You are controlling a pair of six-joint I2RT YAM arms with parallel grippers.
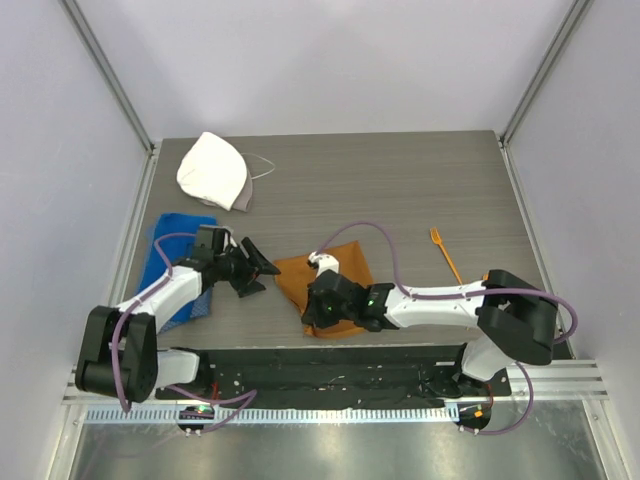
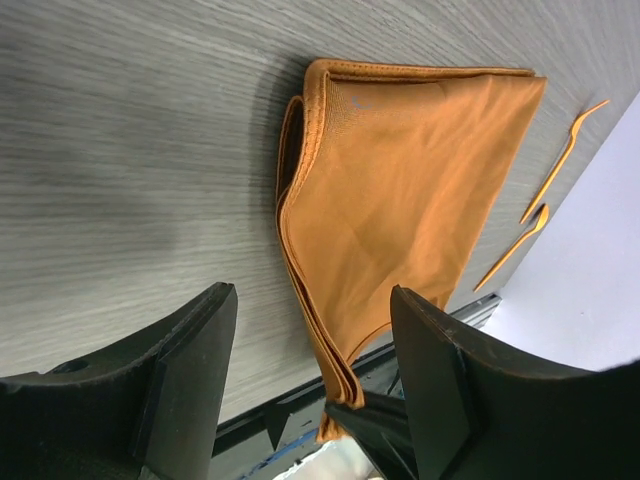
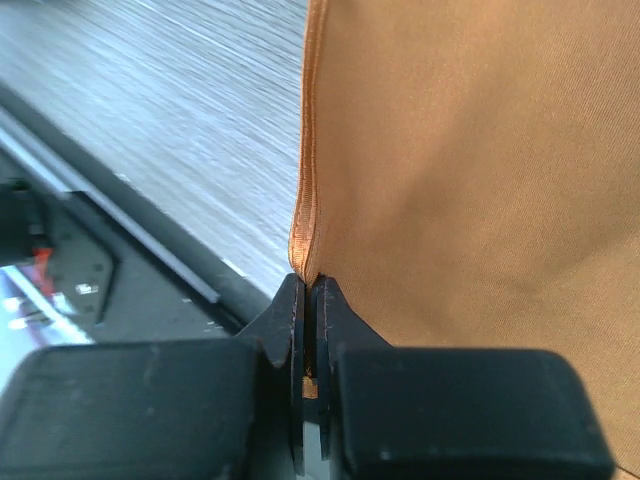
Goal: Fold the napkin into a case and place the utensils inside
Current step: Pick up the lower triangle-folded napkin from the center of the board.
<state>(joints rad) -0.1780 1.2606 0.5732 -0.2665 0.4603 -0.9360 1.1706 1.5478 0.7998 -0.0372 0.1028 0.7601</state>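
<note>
The rust-orange napkin (image 1: 345, 262) lies folded into a layered rectangle near the table's front middle. It also shows in the left wrist view (image 2: 400, 180) and the right wrist view (image 3: 480, 150). My right gripper (image 1: 316, 318) (image 3: 308, 285) is shut on the napkin's near-left corner hem, and that corner is lifted. My left gripper (image 1: 262, 275) (image 2: 312, 295) is open and empty just left of the napkin's left edge, not touching it. The orange fork (image 1: 445, 255) (image 2: 565, 160) lies right of the napkin. A second thin orange utensil (image 2: 515, 245) lies beside it; the right arm hides it in the top view.
A blue towel (image 1: 165, 260) lies under the left arm at the table's left. A white rounded cloth cap (image 1: 213, 170) sits at the back left. The black rail (image 1: 330, 365) runs along the front edge, close to the napkin's held corner.
</note>
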